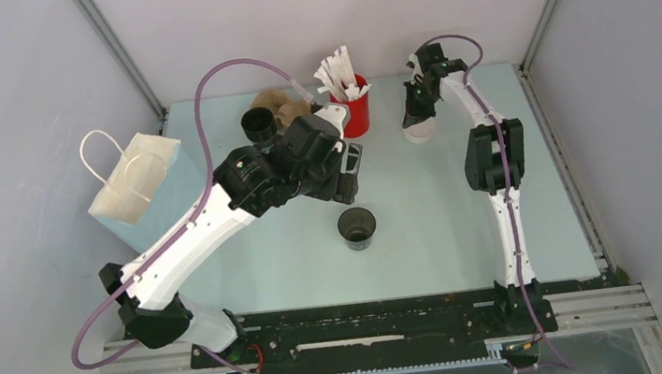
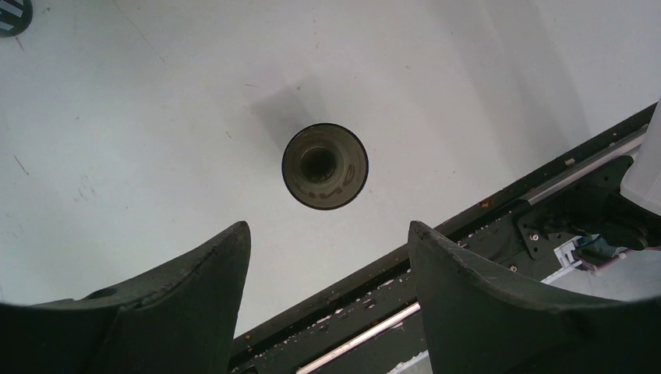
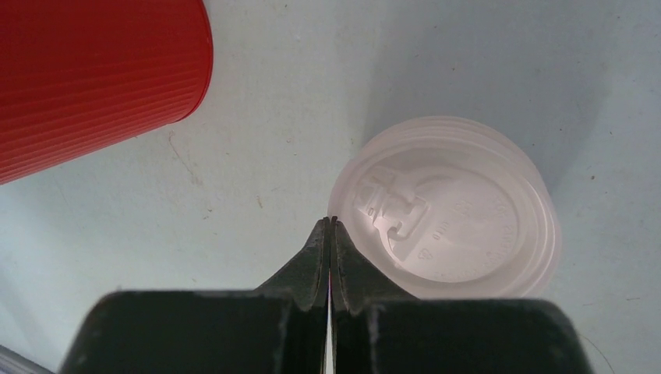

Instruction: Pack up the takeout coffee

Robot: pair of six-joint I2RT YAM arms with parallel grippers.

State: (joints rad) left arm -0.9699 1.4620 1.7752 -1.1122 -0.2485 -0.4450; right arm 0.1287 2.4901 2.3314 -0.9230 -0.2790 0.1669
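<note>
Right tool (image 3: 331,224), clenched at the rim of the white lids (image 3: 456,206) in the upper right, apparently sought one lid; left tool (image 2: 327,230) hung released over the lidless cup (image 2: 324,166), centre.

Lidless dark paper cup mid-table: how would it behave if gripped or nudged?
The lidless dark paper cup stands upright and seems empty, so probably light and easily tipped. Its unsupported open rim likely flexes when squeezed.

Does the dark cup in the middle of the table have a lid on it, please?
No, the dark cup is uncovered; the left wrist view shows its bare inside.
</note>
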